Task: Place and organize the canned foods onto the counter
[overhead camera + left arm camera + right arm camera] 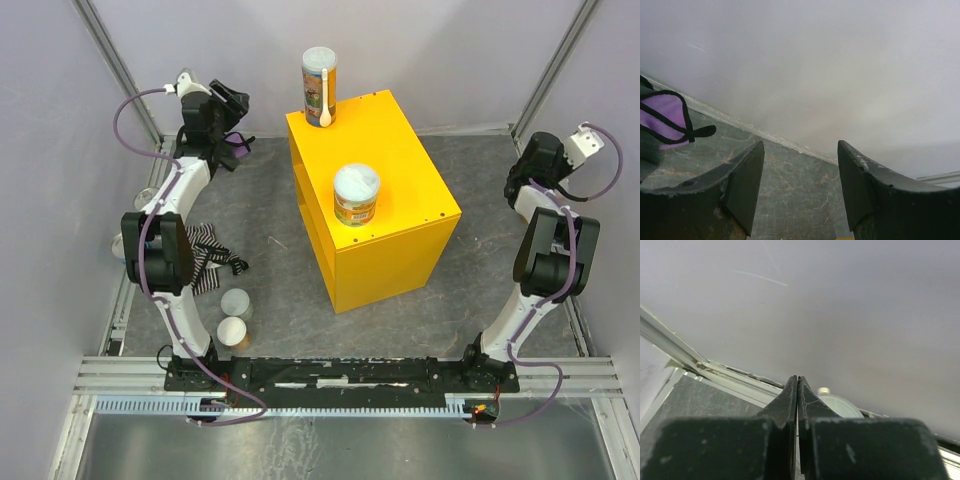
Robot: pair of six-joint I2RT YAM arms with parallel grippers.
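Yellow box-shaped cabinet (395, 170) sits mid-table with its hollow side facing the left arm's side.

Two cans are on its top:
- The tall tube with brown-orange label and pale lid (320, 85) is upright at the far-left corner.
- The short orange-labelled tub with pale round lid (356, 195) is upright near the left edge, closer to the arms.
- The two are well apart.

Two more stand on the grey marbled table (290, 270), off the cabinet:
- The small tub with translucent pale lid (236, 303) and the small orange-sided tub with white top (232, 332) are upright and just beside each other, near the left arm's base.
- The black-and-white striped cloth (205, 255) lies crumpled just beyond them, partly under the left arm.

Left hand (800, 185) is released, jaws wide apart with nothing between them. It is up at the far-left corner, aimed at the seam where wall meets table. The purple cloth with black trim (662, 120) lies on the table at the left of the wrist view, apart from the fingers.

Right hand (797, 382) is clenched, fingers pressed flat together and gripping nothing. It is aimed at the wall and a metal corner rail. A pale round thing (840, 405) shows just past the fingertips; I cannot tell what it is.
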